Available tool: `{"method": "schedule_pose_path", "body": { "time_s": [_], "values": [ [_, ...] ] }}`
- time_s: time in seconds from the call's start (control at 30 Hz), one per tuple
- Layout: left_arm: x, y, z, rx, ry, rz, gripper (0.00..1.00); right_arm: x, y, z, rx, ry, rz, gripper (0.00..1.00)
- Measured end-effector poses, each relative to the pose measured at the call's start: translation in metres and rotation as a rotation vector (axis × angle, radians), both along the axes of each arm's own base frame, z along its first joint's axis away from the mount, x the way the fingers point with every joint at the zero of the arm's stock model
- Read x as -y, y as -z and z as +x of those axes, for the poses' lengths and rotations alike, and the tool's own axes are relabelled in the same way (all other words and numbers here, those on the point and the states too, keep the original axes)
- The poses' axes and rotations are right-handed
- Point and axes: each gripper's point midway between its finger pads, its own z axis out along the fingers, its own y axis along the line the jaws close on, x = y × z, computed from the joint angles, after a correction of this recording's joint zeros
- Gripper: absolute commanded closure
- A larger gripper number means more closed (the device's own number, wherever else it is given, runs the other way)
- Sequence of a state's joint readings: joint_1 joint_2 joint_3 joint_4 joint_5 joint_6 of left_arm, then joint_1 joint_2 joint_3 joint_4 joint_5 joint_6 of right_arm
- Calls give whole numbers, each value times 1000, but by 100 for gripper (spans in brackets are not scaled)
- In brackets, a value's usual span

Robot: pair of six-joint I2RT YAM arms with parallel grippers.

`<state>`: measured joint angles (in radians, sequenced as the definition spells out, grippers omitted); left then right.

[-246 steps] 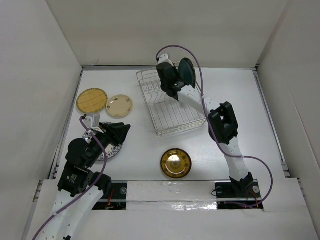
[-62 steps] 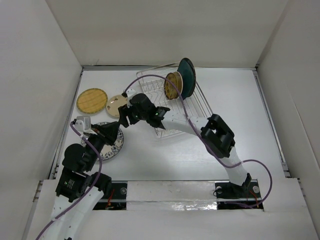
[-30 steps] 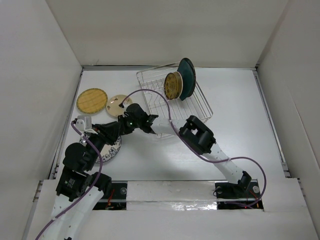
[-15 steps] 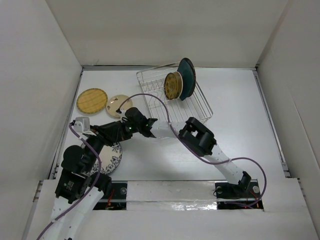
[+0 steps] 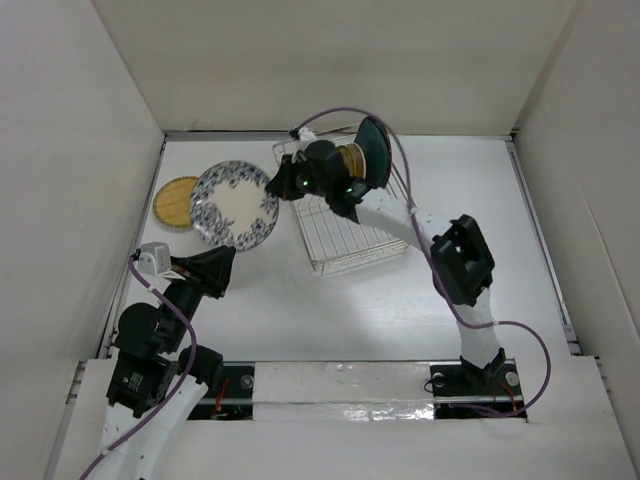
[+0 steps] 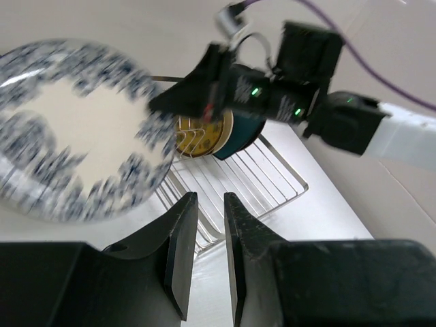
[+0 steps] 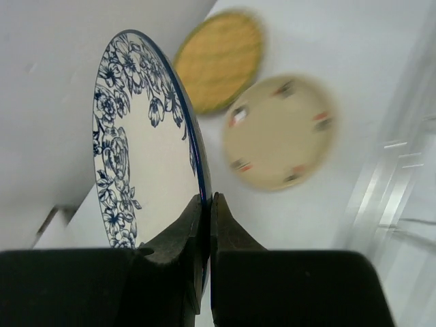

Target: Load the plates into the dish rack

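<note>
Right gripper [image 7: 204, 204], clamped on the round, glossy blue-patterned plate [image 5: 234, 205], has lifted it off the table [image 5: 500, 250]; left gripper [image 6: 208, 203] stands narrowly parted, empty.

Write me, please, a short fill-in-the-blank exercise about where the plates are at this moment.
1. The blue-patterned plate is pinched at its rim by the ____ gripper.
2. At least ____ plates stand upright in the dish rack.
3. The left gripper holds ____.
Missing words: right; three; nothing.
</note>
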<state>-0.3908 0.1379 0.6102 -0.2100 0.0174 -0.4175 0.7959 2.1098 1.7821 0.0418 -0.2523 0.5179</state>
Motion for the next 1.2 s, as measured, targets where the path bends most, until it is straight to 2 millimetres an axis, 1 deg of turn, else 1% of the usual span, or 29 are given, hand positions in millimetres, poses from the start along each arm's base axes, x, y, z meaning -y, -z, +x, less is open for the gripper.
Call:
{"method": "schedule_pose_path", "body": {
  "time_s": [0.1, 0.17, 0.23, 0.27, 0.33, 0.37, 0.43, 0.5, 0.57, 0.63, 0.8, 0.97, 1.03, 1.2],
  "values": [
    [0, 0, 0, 0, 1, 0, 80, 60, -34, 54, 106, 208, -49, 100],
    [0, 0, 0, 0, 1, 0, 80, 104, -51, 88, 178, 367, -126, 100],
    [0, 0, 0, 0, 2, 0, 80, 144, -63, 113, 247, 512, -230, 100],
    [0, 0, 0, 0, 3, 0, 80, 161, -70, 121, 280, 572, -288, 100],
    [1, 0, 0, 0, 5, 1, 80, 188, -80, 129, 328, 663, -403, 100],
    [1, 0, 0, -1, 6, 1, 80, 199, -86, 131, 352, 697, -460, 100],
    [2, 1, 0, -5, 8, 3, 80, 214, -99, 135, 397, 744, -547, 100],
    [2, 2, 2, -10, 8, 6, 80, 224, -110, 138, 436, 788, -610, 100],
    [3, 3, 3, -16, 8, 8, 80, 231, -117, 141, 466, 820, -658, 100],
    [3, 4, 3, -18, 8, 9, 80, 236, -119, 142, 489, 842, -716, 100],
    [4, 7, 6, -34, 9, 16, 80, 237, -109, 146, 507, 848, -829, 100],
    [5, 8, 7, -41, 8, 18, 80, 235, -87, 148, 497, 828, -912, 100],
    [5, 9, 8, -43, 8, 19, 80, 230, -82, 148, 497, 815, -917, 100],
    [5, 10, 9, -50, 9, 22, 80, 220, -77, 141, 505, 793, -939, 100]
  ]
}}
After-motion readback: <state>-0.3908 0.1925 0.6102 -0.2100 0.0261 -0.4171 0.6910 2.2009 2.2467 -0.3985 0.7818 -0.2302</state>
